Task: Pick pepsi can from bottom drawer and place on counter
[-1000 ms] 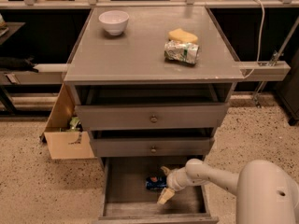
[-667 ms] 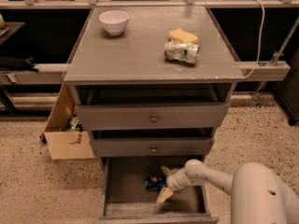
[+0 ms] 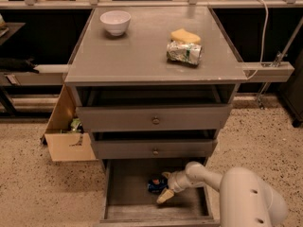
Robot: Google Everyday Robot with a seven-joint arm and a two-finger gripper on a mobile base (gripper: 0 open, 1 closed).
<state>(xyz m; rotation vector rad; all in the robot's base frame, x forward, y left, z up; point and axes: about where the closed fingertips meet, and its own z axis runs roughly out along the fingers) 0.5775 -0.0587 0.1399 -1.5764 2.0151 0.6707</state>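
The pepsi can point(image 3: 154, 185), small and blue, lies on its side on the floor of the open bottom drawer point(image 3: 128, 203). My gripper point(image 3: 165, 186) reaches into the drawer from the right, its white arm coming from the lower right. It is open, with one pale finger behind the can's right end and the other in front of it. The fingertips point(image 3: 164, 196) sit right at the can; I cannot tell if they touch it. The counter point(image 3: 142, 51) is the grey cabinet top above.
On the counter stand a white bowl point(image 3: 115, 21), a yellow sponge point(image 3: 185, 35) and a crumpled green-and-white can point(image 3: 183, 52). Two shut drawers with brass knobs point(image 3: 155, 120) sit above the open one. A cardboard box point(image 3: 66, 136) stands left of the cabinet.
My gripper has shifted slightly left, closer around the can's right end. The can and drawer have not moved.
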